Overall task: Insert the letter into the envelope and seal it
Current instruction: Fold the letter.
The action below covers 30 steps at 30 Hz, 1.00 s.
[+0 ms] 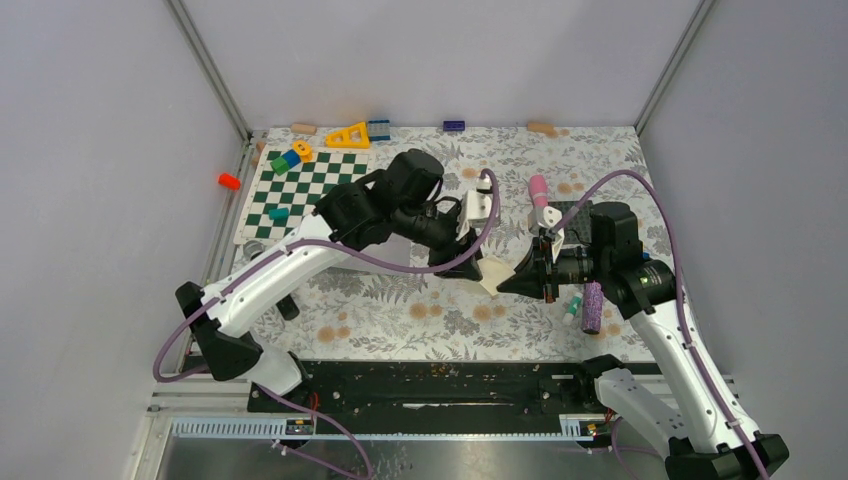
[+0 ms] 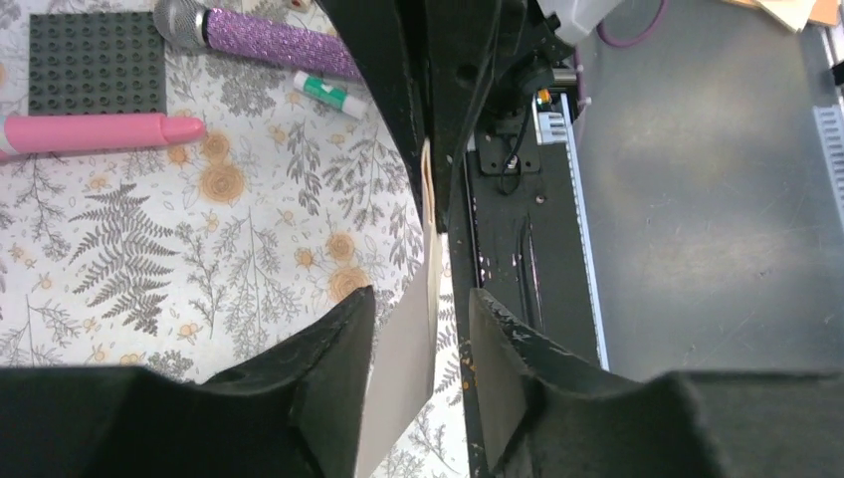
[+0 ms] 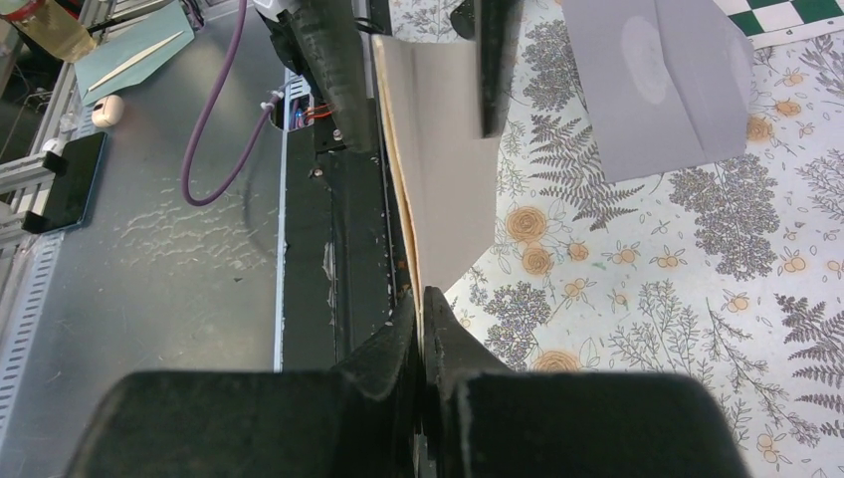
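The letter [image 1: 497,272] is a cream folded sheet held in the air between my two grippers, above the floral cloth. My right gripper [image 3: 423,299] is shut on its near edge [image 3: 443,189]. My left gripper [image 2: 418,299] is open, with one finger on each side of the letter [image 2: 408,349] and a gap to the right finger [image 2: 508,368]. The envelope [image 3: 647,90], pale grey-lavender, lies flat on the cloth beyond the letter in the right wrist view. In the top view the left gripper [image 1: 470,262] and right gripper [image 1: 505,283] meet tip to tip at the table's middle.
A dark grey studded plate [image 2: 97,63], a pink marker [image 2: 100,131], a purple glitter microphone [image 2: 269,45] and a green glue stick [image 2: 333,95] lie near the right arm. A chessboard [image 1: 300,195] with coloured blocks sits at the back left. The black base rail [image 1: 430,385] runs along the near edge.
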{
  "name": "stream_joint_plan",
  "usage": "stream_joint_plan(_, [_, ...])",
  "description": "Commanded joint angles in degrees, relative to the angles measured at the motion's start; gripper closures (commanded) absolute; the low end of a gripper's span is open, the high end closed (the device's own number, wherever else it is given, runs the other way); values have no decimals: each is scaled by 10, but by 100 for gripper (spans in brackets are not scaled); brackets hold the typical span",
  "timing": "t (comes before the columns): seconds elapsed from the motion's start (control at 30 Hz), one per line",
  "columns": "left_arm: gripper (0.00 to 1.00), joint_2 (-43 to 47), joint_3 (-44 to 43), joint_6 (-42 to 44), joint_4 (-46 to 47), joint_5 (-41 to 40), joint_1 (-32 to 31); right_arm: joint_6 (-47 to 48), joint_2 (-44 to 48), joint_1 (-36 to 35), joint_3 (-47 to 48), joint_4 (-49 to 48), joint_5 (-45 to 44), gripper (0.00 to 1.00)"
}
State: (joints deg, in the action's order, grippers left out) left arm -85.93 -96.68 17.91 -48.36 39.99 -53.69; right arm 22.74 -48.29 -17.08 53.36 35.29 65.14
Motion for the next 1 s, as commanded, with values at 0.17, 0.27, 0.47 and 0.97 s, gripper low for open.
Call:
stream_joint_plan(0.17, [85,-27,-73,-39,14,-35,2,12,11,2,-5,-10,-11,100])
stream_joint_plan(0.27, [59,-34,-79,-46,13,-39,2,13,12,2,-6,-11,-12,100])
stream_joint_plan(0.47, [100,-45,-99,-66,21,-37,3,14,13,2,-7,-11,-14,100])
stream_joint_plan(0.97, [63,-58,-129,-89,20,14,15,18,13,2,-9,-11,-16,100])
